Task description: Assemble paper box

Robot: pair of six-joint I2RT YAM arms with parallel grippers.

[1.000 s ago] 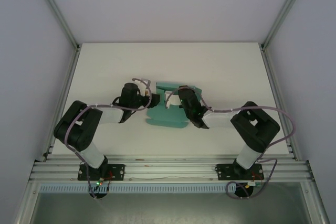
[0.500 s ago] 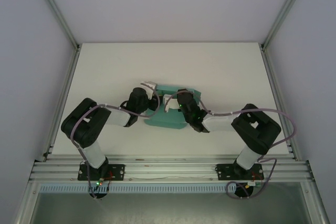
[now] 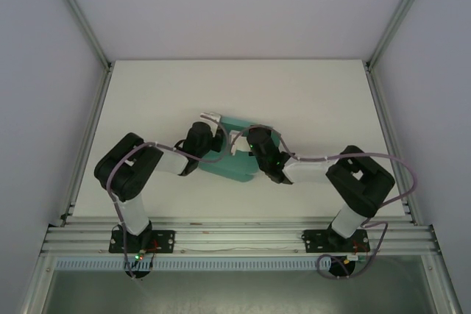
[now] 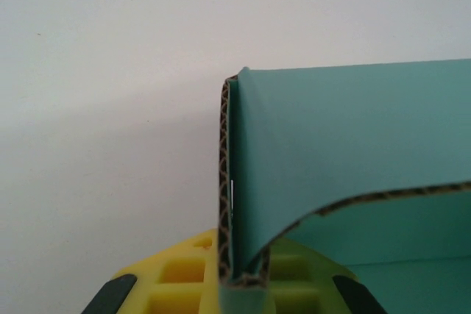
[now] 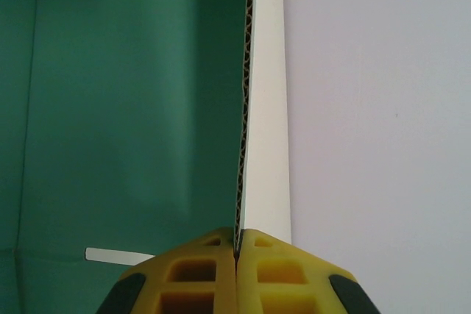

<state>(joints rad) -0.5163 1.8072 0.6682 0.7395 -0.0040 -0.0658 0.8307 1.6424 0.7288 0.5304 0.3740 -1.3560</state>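
My left claw (image 4: 239, 284) and right claw (image 5: 237, 255) each clench a paper box (image 3: 229, 169) wall running toward twelve o'clock; I'd fold evenly

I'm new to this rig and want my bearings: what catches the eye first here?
The teal-green paper box stands out, partly folded, in the middle of the white table. The left end effector pinches a folded-over, curling flap of it. The right end effector is clamped on a straight corrugated edge.

No writing, label, brand, number or sign can be read anywhere; the paper box (image 4: 353, 145) is plain teal card, and the desk (image 3: 309, 93) is unmarked white.
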